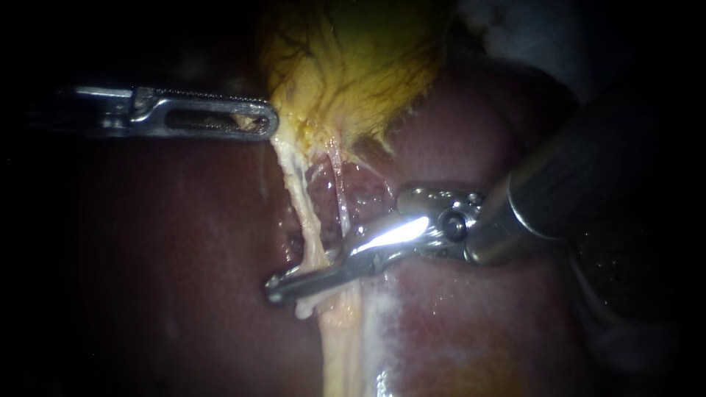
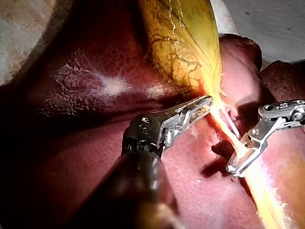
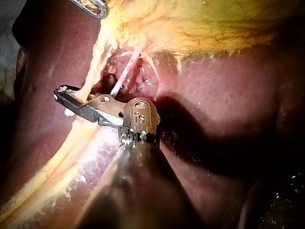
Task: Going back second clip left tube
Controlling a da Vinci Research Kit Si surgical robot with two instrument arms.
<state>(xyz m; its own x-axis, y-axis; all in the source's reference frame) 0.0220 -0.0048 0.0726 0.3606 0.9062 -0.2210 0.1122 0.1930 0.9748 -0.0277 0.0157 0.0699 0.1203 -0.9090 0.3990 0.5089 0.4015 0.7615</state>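
— Right instrument (image 1: 278, 288)?
— Jaws slightly apart, left tube (image 1: 298, 195) lying between them, over the liver (image 1: 169, 242).
— And left instrument (image 1: 266, 121)?
— Jaws clamped on the lower edge of the gallbladder (image 1: 346, 59), just above that tube.

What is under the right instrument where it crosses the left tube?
The left tube runs under the right instrument and emerges beyond it, over the liver. The stretch beneath is covered, but the end of a white clip on it shows just below the jaws.

Yellow gallbladder (image 1: 353, 66), dark red liver (image 1: 162, 242).
Gallbladder: mustard yellow, netted with dark branching lines. Liver around it: maroon, finely mottled, whitish patches. Left tube (image 1: 298, 195) off its neck: creamy white.
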